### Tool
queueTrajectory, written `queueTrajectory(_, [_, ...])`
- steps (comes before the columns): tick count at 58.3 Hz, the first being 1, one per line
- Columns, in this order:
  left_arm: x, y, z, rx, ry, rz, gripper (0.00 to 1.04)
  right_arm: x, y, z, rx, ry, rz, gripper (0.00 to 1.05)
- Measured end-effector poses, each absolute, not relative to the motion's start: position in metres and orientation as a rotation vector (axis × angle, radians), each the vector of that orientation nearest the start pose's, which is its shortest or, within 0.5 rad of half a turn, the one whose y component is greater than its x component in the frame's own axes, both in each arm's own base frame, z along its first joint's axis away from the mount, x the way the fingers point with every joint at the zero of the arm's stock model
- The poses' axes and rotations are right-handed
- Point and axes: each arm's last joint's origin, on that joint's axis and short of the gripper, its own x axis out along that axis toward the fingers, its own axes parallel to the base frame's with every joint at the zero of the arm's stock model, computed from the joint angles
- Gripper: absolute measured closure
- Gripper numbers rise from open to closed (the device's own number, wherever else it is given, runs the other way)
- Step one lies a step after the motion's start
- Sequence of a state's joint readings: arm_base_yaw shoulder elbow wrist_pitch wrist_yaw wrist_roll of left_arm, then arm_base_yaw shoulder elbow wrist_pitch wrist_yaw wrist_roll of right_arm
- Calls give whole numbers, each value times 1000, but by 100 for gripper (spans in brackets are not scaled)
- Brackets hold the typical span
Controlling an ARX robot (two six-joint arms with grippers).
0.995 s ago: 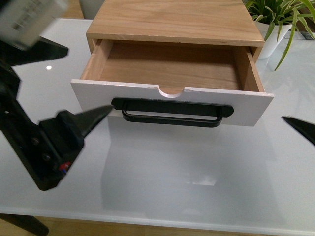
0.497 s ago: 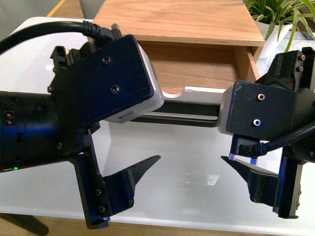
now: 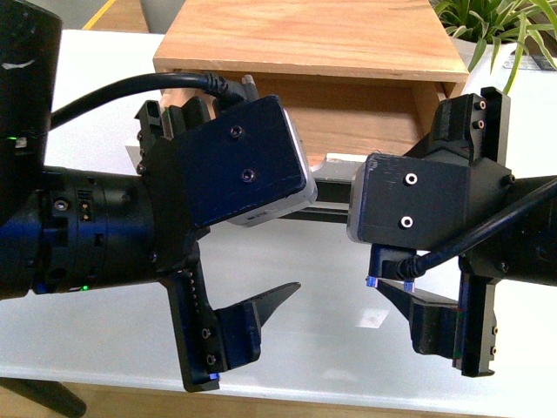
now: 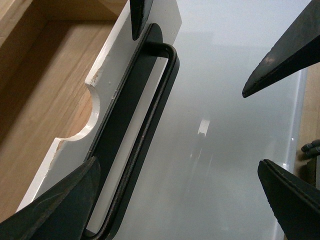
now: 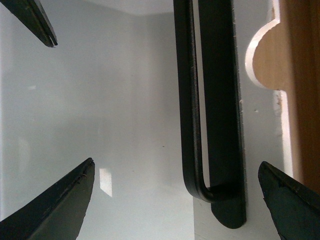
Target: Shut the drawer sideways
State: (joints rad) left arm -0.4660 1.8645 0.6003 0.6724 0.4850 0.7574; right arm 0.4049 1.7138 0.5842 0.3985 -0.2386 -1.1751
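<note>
Drawer (image 3: 365,113) open — left pincer (image 4: 177,165), right pincer (image 5: 176,164) spread.

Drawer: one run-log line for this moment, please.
drawer open | left gripper open, astride handle | right gripper open, astride handle | contact unclear

The drawer (image 4: 65,155) has a smooth white painted front, chipped rough along its notch, and a matt, light wood inside with fine grain. Its bar handle (image 4: 147,125) is black with a dull satin sheen, like coated metal. The cabinet top (image 3: 313,35) is warmer matt wood. The white worktop (image 4: 225,150) is glossy and reflective. The left gripper (image 4: 177,167) and right gripper (image 5: 176,164) have matt black, plastic-looking fingers (image 4: 55,210).
</note>
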Motion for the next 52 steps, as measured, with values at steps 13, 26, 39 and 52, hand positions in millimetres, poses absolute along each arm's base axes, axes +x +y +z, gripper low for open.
queueTrajectory(13, [271, -151, 83, 665, 244, -1123, 9, 263, 125, 98, -1136, 299, 1011, 9])
queueTrajectory(26, [277, -151, 79, 665, 266, -1130, 9, 268, 129, 96, -1135, 296, 1022, 9])
queueTrajectory(39, [283, -150, 76, 667, 278, -1133, 9, 273, 131, 94, -1134, 300, 1024, 9])
queueTrajectory(52, [286, -151, 73, 674, 291, -1144, 9, 275, 132, 90, -1131, 314, 1033, 9])
